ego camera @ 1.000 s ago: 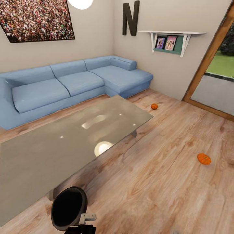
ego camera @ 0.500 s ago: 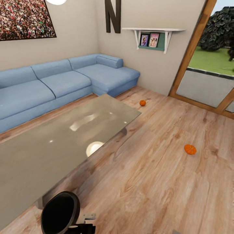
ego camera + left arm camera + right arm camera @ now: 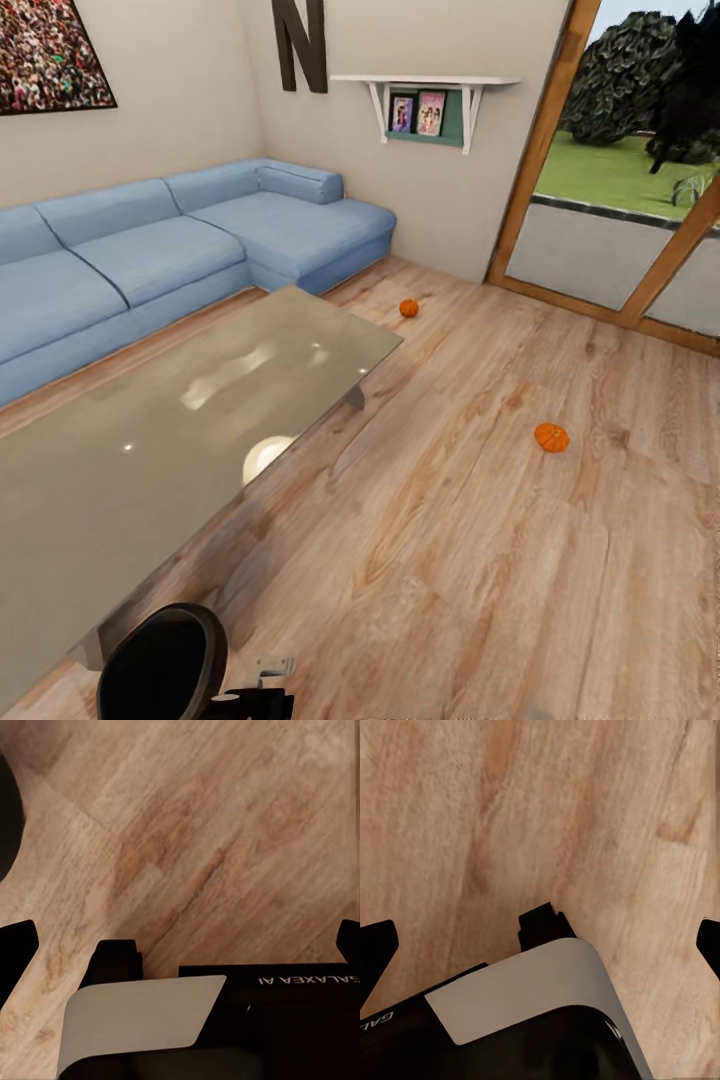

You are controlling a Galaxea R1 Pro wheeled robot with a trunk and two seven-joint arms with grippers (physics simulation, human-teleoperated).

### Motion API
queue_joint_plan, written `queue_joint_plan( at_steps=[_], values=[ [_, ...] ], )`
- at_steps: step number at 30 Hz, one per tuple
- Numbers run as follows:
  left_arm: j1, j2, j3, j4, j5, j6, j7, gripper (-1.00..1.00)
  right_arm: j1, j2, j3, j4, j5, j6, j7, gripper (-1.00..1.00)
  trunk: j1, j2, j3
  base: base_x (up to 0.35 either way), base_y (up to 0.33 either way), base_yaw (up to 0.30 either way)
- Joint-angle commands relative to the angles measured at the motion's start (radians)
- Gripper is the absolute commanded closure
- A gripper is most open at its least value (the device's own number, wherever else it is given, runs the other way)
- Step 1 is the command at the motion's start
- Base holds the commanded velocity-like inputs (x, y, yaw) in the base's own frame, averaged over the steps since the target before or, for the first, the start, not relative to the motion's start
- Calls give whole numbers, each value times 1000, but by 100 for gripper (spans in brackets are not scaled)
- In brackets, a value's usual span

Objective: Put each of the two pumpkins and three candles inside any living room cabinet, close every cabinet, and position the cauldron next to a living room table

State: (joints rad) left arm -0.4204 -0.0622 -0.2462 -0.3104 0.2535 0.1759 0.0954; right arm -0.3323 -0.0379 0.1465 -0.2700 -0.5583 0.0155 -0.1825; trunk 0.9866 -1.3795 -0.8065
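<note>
view shift: whole scene slid left vs a second ago, so camera/base is turning right, not the objects; more glass door now visible.
task meaning: probably lining up on the pumpkins; nothing stowed yet.
near pumpkin (image 3: 551, 437): bare floor, right of the glass table (image 3: 150, 440).
far pumpkin (image 3: 408, 308): by the sofa (image 3: 180, 250) corner.
left gripper (image 3: 180, 937): fingers spread, empty, over floor.
right gripper (image 3: 540, 937): same; both pumpkins well apart from it.

A large dark letter "N" (image 3: 300, 45) hung on the wall; the robot's body (image 3: 300, 1020) bore "GALAXEA AI", upside down.
</note>
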Motion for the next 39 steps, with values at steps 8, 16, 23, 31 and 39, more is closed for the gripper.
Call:
queue_joint_plan(
  at_steps=[8, 16, 23, 31, 39],
  values=[
    [0, 1, -9, -3, 10, 5, 7, -100, -1, 1, 8, -3, -5, 0, -5, -100, 0, 0, -8, 0, 0, -231],
    [0, 1, -11, -3, 10, 5, 7, -100, -1, 2, 9, -3, -5, 0, -5, -100, 0, 0, -7, 0, 0, -275],
    [0, 1, -13, -3, 10, 4, 7, -100, -1, 3, 8, -3, -5, -1, -5, -100, 0, 0, -3, 0, 0, -278],
    [0, 0, -13, -3, 9, 4, 7, -100, -1, 3, 7, -3, -5, -2, -5, -100, 0, 0, 2, 0, 0, -279],
    [0, -1, -14, -3, 9, 4, 6, -100, 0, 4, 8, -3, -5, -2, -5, -100, 0, 0, 7, 0, 0, -278]
  ],
)
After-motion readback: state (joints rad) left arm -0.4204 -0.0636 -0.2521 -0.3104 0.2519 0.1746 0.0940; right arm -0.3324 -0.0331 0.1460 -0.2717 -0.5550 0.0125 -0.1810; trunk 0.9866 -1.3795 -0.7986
